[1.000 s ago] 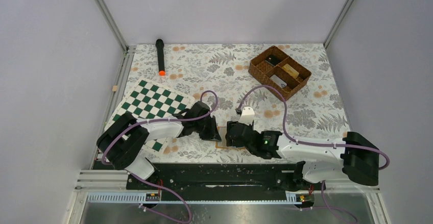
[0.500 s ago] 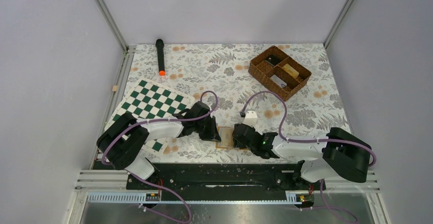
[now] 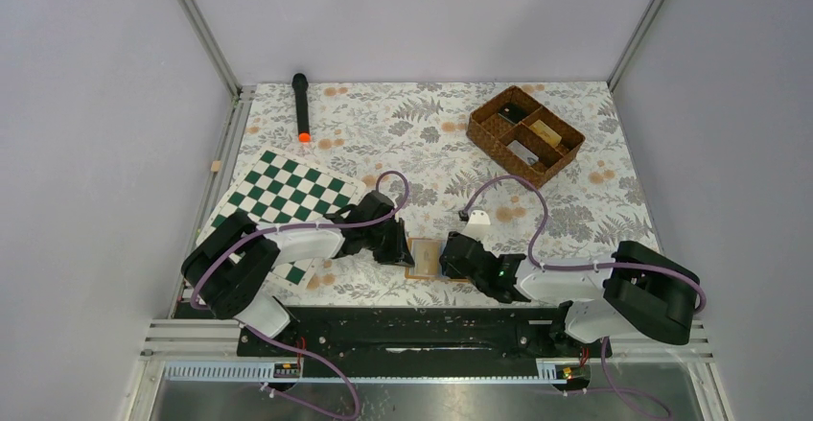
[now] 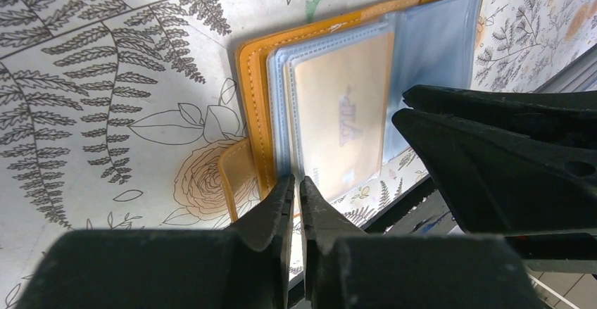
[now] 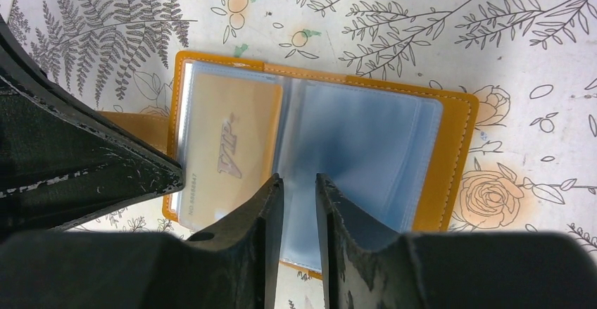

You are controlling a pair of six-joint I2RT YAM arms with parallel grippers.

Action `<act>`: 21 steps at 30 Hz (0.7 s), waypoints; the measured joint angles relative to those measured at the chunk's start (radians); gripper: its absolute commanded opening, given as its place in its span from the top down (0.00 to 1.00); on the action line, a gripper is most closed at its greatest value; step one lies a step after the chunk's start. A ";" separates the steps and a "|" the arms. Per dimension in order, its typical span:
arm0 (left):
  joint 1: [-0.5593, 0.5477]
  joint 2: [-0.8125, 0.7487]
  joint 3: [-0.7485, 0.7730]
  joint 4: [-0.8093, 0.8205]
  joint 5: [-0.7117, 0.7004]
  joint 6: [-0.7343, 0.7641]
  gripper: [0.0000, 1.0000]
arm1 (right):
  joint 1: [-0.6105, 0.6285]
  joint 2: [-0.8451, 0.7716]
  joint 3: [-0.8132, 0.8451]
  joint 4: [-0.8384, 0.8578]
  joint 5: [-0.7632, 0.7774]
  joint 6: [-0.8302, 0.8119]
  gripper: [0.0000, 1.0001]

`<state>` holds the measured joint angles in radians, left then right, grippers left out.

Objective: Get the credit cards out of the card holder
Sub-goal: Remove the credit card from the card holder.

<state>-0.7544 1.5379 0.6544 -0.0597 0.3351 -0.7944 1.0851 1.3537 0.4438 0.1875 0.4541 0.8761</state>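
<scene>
The card holder (image 3: pixel 422 256) lies open and flat on the flowered tablecloth (image 3: pixel 412 133), near the front edge of the table, between the two grippers; one card shows inside it behind a clear plastic sleeve. The beige card (image 5: pixel 225 147), printed with slanting letters, fills the half toward the left gripper (image 4: pixel 296 182); empty bluish plastic sleeves fill the other half.

The left gripper comes in low from the side; its fingers are pressed almost together, tips right at the orange edge of the holder beside the beige card; whether they nip anything there I cannot tell. The right gripper (image 5: pixel 299 182) hangs over the holder's middle fold; its fingers stand a narrow gap apart with blue sleeve showing between them; whether they pinch the sleeve I cannot tell.

Farther back on the cloth, a brown wicker basket (image 3: pixel 494 148) with compartments stands to the right; a green and white chessboard (image 3: pixel 288 191) lies to the left, partly under the left arm; a black torch (image 3: pixel 301 105) with an orange end lies near the far left corner.
</scene>
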 measured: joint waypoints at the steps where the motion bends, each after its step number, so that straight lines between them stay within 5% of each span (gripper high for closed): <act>1: 0.000 0.000 0.000 -0.001 -0.002 0.000 0.92 | 0.000 -0.002 -0.004 0.005 0.000 0.001 0.69; 10: 0.000 -0.012 -0.006 0.002 -0.001 -0.002 0.79 | 0.000 -0.010 -0.014 0.014 0.000 0.009 0.69; 21: 0.000 -0.124 -0.055 0.079 0.028 -0.034 0.73 | 0.000 -0.018 -0.017 0.012 -0.002 0.010 0.70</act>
<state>-0.7544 1.4143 0.5991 0.0193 0.3634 -0.8280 1.0847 1.3361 0.4267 0.1997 0.4522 0.8860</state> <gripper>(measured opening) 0.255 0.305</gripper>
